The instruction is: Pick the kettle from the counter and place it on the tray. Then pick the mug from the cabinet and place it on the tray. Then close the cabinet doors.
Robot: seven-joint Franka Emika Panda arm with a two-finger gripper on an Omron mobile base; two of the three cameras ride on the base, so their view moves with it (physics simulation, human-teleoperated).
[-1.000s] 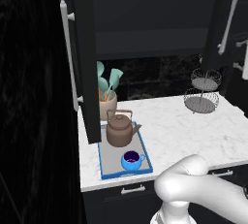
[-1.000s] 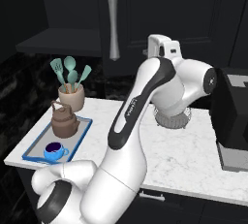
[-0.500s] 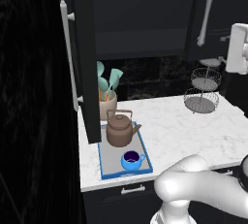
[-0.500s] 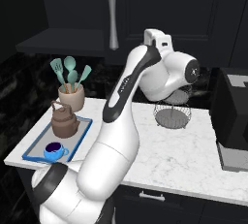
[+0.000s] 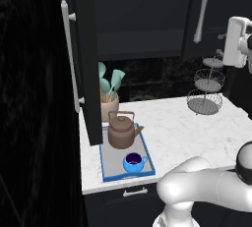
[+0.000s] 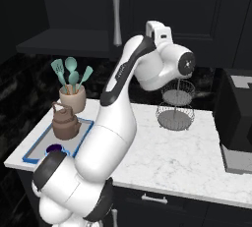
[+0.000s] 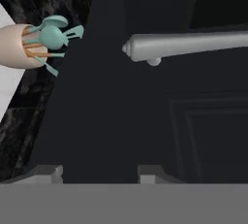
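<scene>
Kettle and mug on tray; hand raised at the cabinet doors.
Left base view: the tray (image 5: 110,174) on the counter (image 5: 172,127) holds kettle (image 5: 121,131) and mug (image 5: 134,162); left door (image 5: 83,59) open. Right base view: a pot (image 6: 72,97) holds green utensils (image 6: 71,73). Hand view: gripper (image 7: 99,172) tips stand parted, nothing between, before a door handle (image 7: 189,44).
</scene>
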